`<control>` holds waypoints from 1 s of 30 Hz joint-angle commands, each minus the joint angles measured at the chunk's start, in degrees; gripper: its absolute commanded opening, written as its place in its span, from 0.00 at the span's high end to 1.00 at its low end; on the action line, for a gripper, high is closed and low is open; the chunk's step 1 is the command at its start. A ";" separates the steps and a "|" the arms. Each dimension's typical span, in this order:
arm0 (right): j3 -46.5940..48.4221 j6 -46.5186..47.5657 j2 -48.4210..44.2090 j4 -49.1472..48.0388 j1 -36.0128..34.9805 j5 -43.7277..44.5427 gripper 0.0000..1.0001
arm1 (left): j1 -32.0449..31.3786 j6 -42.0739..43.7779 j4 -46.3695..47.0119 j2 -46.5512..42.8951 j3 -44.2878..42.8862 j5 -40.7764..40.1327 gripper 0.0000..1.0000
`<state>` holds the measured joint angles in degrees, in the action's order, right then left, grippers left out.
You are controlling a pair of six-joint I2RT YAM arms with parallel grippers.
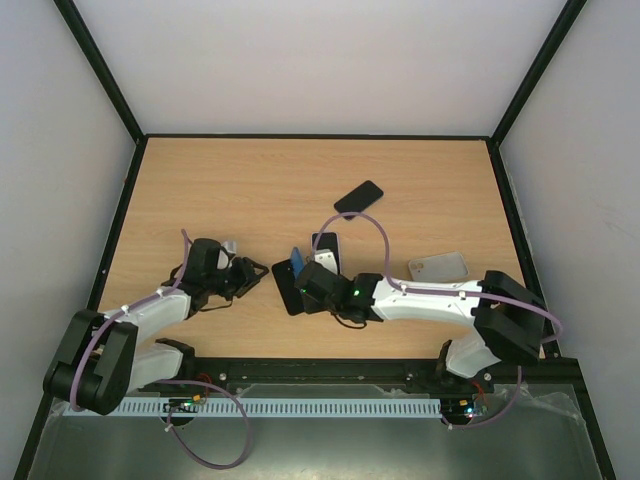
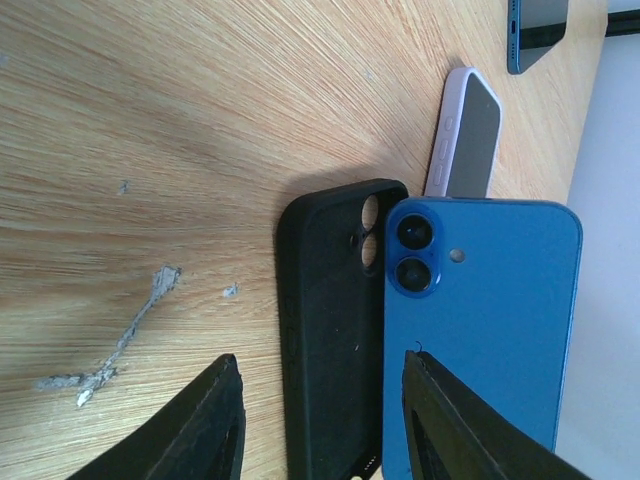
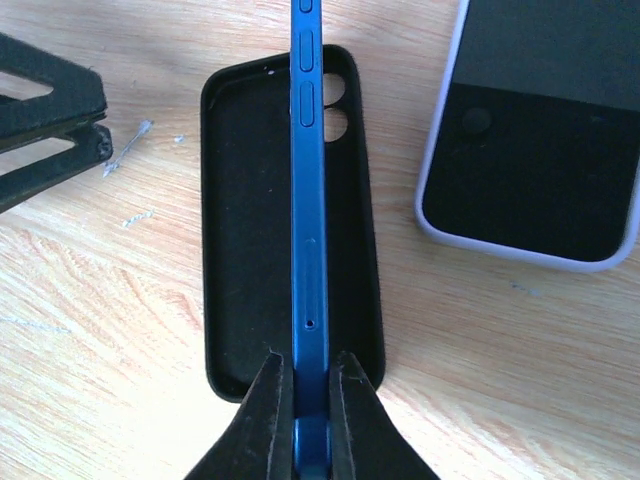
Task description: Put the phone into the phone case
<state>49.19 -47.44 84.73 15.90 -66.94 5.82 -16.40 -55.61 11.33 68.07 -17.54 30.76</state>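
Note:
A black phone case (image 3: 250, 230) lies open side up on the table; it also shows in the top view (image 1: 288, 285) and the left wrist view (image 2: 330, 330). My right gripper (image 3: 308, 400) is shut on a blue phone (image 3: 308, 200), held on edge above the case; the top view shows the gripper (image 1: 308, 278) and phone (image 1: 297, 260). In the left wrist view the blue phone's back (image 2: 480, 330) with two camera lenses stands beside the case. My left gripper (image 2: 320, 420) is open and empty, just left of the case; it also shows in the top view (image 1: 258, 275).
A phone in a lilac case (image 3: 535, 130) lies screen up just right of the black case. A dark phone (image 1: 358, 196) lies farther back. A clear case (image 1: 438, 267) lies to the right. Black frame rails edge the table.

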 commanded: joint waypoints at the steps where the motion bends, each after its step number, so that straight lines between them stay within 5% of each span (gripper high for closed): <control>1: 3.97 1.52 1.76 2.60 -2.57 5.78 0.95 | 0.32 -1.07 1.77 0.47 0.36 1.64 0.56; 21: 9.07 2.88 7.62 3.19 -6.98 6.81 0.81 | -0.35 -0.96 -1.97 -4.20 -1.75 4.55 0.56; 30: 9.08 2.52 10.08 0.16 -6.98 3.71 0.75 | -3.17 -5.81 7.08 -4.72 1.41 6.85 0.52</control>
<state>57.63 -44.82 93.97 18.15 -73.54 10.44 -18.28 -58.92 13.72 63.88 -17.39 35.70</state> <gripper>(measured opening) 0.229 0.476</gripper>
